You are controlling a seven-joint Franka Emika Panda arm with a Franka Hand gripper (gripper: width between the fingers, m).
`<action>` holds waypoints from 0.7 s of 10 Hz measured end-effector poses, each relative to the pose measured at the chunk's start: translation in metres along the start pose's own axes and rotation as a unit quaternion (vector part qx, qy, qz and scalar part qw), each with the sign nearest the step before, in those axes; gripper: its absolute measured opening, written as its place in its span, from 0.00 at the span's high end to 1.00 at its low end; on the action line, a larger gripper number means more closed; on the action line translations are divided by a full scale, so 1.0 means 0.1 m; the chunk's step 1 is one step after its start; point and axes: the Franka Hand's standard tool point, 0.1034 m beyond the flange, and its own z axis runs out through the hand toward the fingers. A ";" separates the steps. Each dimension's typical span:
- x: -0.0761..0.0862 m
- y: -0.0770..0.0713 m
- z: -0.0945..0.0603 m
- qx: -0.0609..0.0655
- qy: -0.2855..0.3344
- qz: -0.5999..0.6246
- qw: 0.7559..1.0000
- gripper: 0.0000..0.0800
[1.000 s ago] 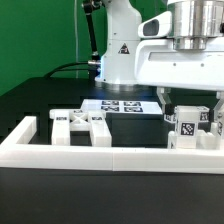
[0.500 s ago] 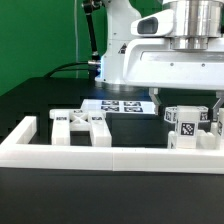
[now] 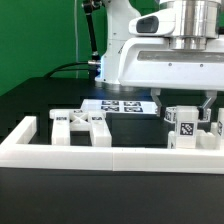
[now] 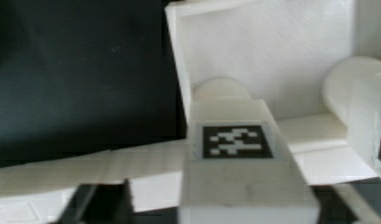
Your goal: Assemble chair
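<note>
Gripper point(image 3: 185, 108) narrower; border frame point(image 3: 110, 152) near chair point(image 3: 187, 128)

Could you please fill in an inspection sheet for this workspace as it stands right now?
Surface: black table, edged in front by a long white border frame; the marker board lies flat toward the back.
Job's things: tagged chair pieces on the exterior view's left; a tagged chair part on its right, beneath the gripper.
Clutter: nothing seen.
Grippers: the gripper is lowered over the tagged chair part, one finger on either side; whether it grips cannot be told.
Cables: a black cable runs to the arm base.
Surroundings: green backdrop behind the table.
</note>
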 end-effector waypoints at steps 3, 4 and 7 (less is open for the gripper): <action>0.00 0.00 0.00 0.000 0.000 0.027 1.000 0.64; 0.00 0.00 0.00 0.000 0.000 0.070 0.998 0.64; -0.01 -0.01 0.00 0.001 -0.002 0.244 0.970 0.64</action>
